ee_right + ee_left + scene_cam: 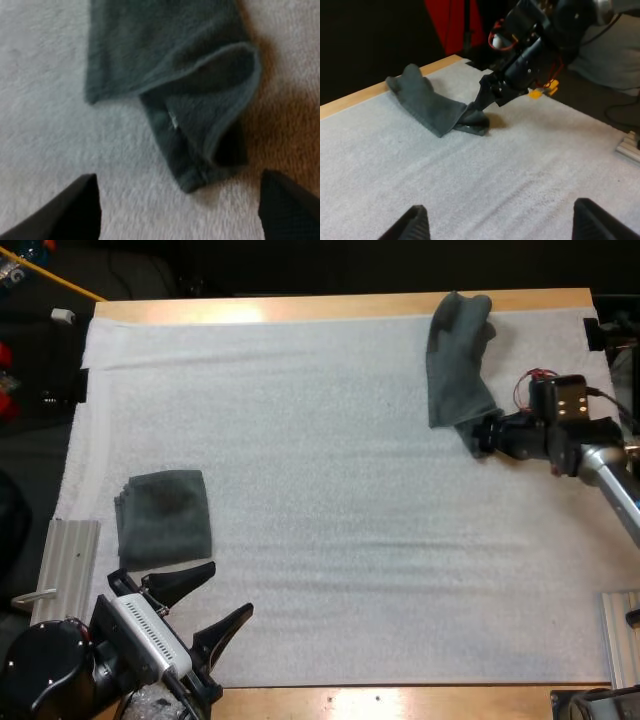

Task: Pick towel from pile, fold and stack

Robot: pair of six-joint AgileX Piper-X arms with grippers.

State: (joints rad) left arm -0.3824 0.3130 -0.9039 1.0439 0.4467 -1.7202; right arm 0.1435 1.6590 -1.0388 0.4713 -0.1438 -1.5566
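Black-fingered, gaping empty on right gripper (478,438) and left gripper (228,592) alike, risking pinching only a loose flap of the crumpled towel (455,360), upper right.

wooden bench (330,306): carries a white mat (330,490) that covers nearly all of its top. bare wood shows along the far and near edges.

two towels lie on the mat, well apart.
- folded towel (165,515): flat, roughly square, near the mat's left edge, toward the near side.
- crumpled towel (455,360): elongated, at the far right; its far end reaches over the bare wood strip.

a metal rail (65,570) lies beside the mat's near left corner, a second rail (622,635) beside its near right corner.
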